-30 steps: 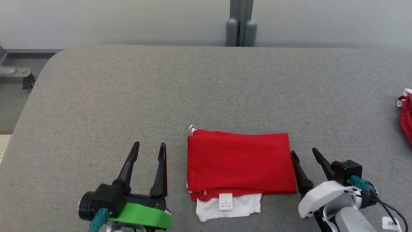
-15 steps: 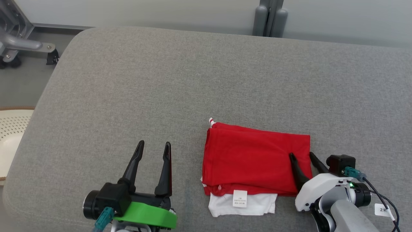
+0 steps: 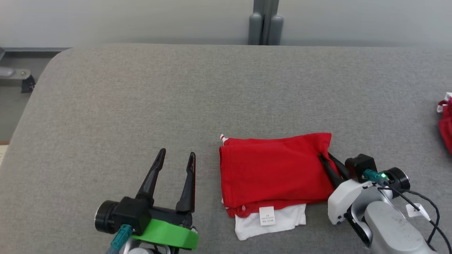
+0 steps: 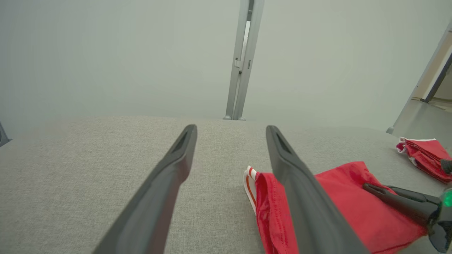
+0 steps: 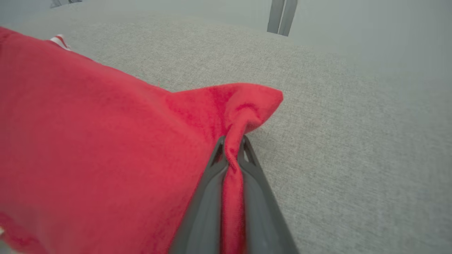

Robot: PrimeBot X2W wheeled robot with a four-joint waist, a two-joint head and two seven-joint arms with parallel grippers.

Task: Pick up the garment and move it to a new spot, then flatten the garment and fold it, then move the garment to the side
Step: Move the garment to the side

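Observation:
The garment (image 3: pixel 272 173) is a folded red piece with a white layer and label showing at its near edge, lying on the grey table (image 3: pixel 141 106). My right gripper (image 3: pixel 323 157) is shut on the garment's right edge, and that corner is puckered upward. In the right wrist view the red cloth (image 5: pixel 106 148) is pinched between the fingers of the right gripper (image 5: pixel 231 144). My left gripper (image 3: pixel 176 157) stands open to the left of the garment, apart from it. In the left wrist view the left gripper (image 4: pixel 229 128) spreads wide over bare table, the garment (image 4: pixel 339 197) lying to its right.
A second red and white cloth (image 3: pixel 445 123) lies at the table's far right edge, also seen in the left wrist view as a red bundle (image 4: pixel 422 155). A grey post (image 3: pixel 265 24) stands behind the table. The table's rounded corner (image 3: pixel 53 67) drops off at the left.
My right gripper has moved onto the garment's right edge and shut on it, pulling the far right corner up. The head camera has shifted. The left gripper stays open.

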